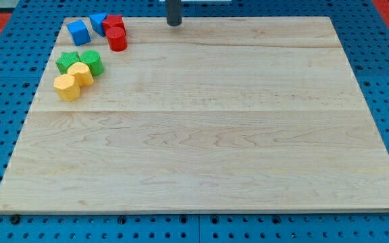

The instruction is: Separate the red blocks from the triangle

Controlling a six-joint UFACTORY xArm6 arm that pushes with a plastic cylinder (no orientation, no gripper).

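Nothing separated yet: red cylinder block (117, 39) and red block (113, 24) are touching the blue triangle block (98, 21) at the wooden table's (201, 148) 11 o'clock, my tip (174, 24) is sitting well apart at 12 o'clock, no claw to report.

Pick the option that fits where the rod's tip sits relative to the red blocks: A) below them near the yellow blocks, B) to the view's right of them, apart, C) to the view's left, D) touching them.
B: my tip stands at the board's top edge, right of the red blocks, with bare wood between.
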